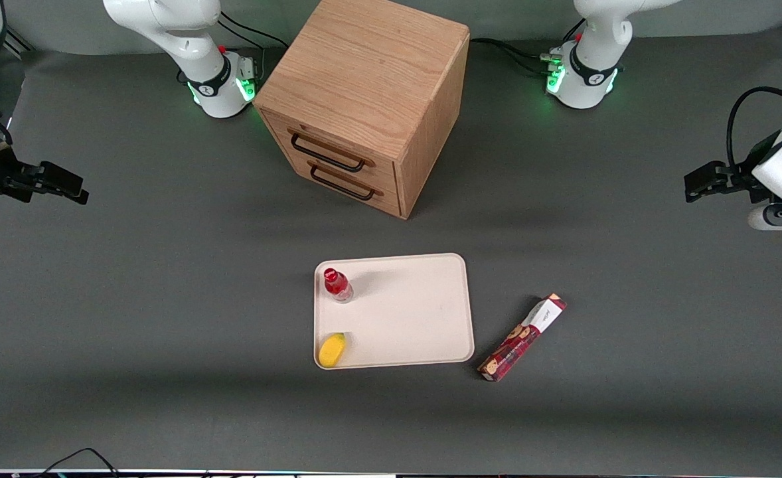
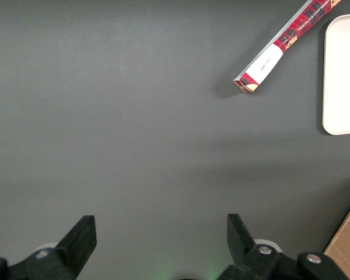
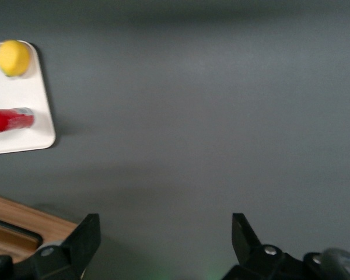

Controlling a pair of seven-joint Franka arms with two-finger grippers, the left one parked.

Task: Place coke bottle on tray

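The coke bottle (image 1: 337, 284) stands upright on the tray (image 1: 417, 312), near a yellow fruit (image 1: 332, 350). The right arm's hand (image 1: 66, 186) hangs spread and empty, well apart from it at the working arm's end of the worktop (image 1: 165, 299).

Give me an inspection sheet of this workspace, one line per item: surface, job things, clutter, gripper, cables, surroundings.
Surface: dark grey table, no spills seen.
Job's things: coke bottle stands upright on the tray, in the corner toward the working arm's end and nearer the cabinet.
Clutter: yellow fruit on the tray, nearer the front camera than the bottle; red snack box lies on the table beside the tray, toward the parked arm's end.
Gripper: right gripper open, holding nothing, over bare table at the working arm's end.
Cables: black cables run by the arm bases.
Surroundings: wooden drawer cabinet, both drawers shut.
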